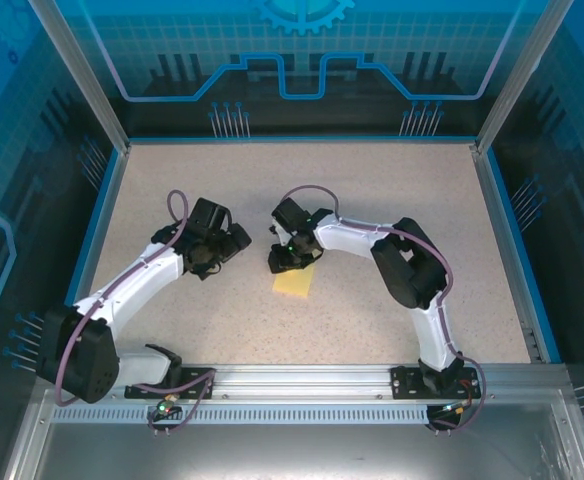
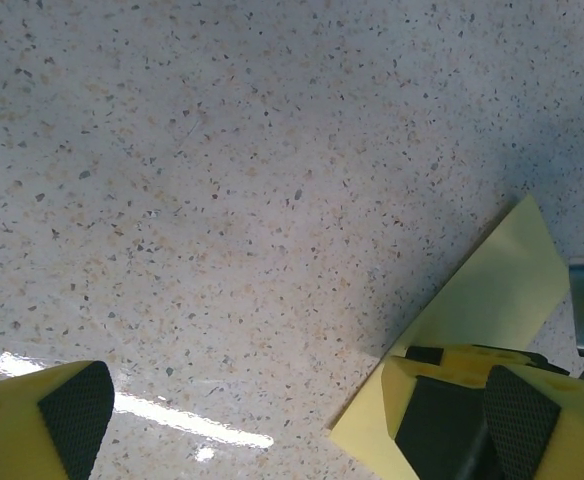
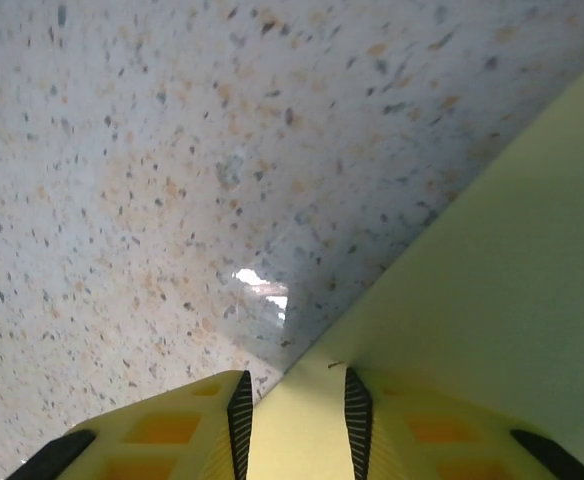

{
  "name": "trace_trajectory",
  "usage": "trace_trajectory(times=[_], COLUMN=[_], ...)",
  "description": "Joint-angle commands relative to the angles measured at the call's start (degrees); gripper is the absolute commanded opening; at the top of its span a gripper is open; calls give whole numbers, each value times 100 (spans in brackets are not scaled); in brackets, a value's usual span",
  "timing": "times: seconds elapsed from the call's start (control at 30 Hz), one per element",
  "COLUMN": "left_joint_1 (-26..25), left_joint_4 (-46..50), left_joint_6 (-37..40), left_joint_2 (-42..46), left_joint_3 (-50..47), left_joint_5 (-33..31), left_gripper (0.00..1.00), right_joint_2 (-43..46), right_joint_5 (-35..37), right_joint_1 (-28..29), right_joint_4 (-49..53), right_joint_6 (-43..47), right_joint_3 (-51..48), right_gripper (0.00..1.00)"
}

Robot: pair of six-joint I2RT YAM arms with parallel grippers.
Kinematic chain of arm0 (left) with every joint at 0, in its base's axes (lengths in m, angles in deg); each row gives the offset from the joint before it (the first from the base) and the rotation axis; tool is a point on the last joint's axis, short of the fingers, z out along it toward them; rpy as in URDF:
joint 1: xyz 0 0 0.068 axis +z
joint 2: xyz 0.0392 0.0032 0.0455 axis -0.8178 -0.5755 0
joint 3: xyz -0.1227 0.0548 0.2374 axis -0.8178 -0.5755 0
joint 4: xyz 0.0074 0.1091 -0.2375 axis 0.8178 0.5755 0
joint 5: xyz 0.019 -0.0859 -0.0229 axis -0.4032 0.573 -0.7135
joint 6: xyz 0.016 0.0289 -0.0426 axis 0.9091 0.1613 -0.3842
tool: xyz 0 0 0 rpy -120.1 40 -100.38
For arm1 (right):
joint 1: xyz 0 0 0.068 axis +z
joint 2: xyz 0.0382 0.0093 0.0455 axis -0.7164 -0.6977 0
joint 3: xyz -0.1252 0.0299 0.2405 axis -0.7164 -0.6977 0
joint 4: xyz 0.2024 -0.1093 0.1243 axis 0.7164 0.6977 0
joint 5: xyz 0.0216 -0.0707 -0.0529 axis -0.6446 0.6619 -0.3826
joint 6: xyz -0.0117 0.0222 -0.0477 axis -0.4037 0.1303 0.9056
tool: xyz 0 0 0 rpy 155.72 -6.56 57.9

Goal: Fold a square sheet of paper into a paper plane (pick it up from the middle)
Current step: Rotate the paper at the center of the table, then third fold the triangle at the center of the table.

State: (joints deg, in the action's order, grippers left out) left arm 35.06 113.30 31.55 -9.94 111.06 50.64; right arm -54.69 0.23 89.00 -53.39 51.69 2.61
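White-sleeved black arms (image 1: 142, 275), purple cables, yellow fingers (image 3: 172, 430).

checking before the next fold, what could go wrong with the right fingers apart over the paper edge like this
1. The right fingers stand apart over only the edge of the folded yellow paper; it could slip out or tear when lifted.
2. The left fingers stand wide open, off to the paper's left, so nothing pins it and it may drag across the table.

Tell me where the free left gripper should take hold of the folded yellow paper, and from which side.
Probably the long free edge facing the left gripper. The folded yellow paper lies flat on the table, so come in low from its left and slip one finger under that edge. The right gripper is already over the far end, so keep clear of it.
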Motion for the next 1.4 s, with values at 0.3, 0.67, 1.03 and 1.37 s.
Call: trace_trajectory(times=[0.3, 0.67, 1.03, 1.37], left_joint_1=[18, -1040, -1563, -1562], left_joint_4=[-560, -1864, -2111, -1965], left_joint_6=[360, 513, 284, 211], left_joint_2=[-418, -1465, -3047, -3348], left_joint_3=[11, 393, 1234, 1231], left_joint_5=[1016, 2008, 2201, 1947], left_gripper=[97, 46, 15, 12], right_joint_2=[885, 3324, 4215, 3953], right_joint_5=[-493, -903, -951, -1649], right_joint_1=[-226, -1237, -1942, -1657], right_joint_4=[838, -463, -537, -1748], right_joint_6=[2221, -125, -1299, -2259], right_joint_3=[-1295, -2886, -4115, -4948], right_gripper=[33, 63, 76, 63])
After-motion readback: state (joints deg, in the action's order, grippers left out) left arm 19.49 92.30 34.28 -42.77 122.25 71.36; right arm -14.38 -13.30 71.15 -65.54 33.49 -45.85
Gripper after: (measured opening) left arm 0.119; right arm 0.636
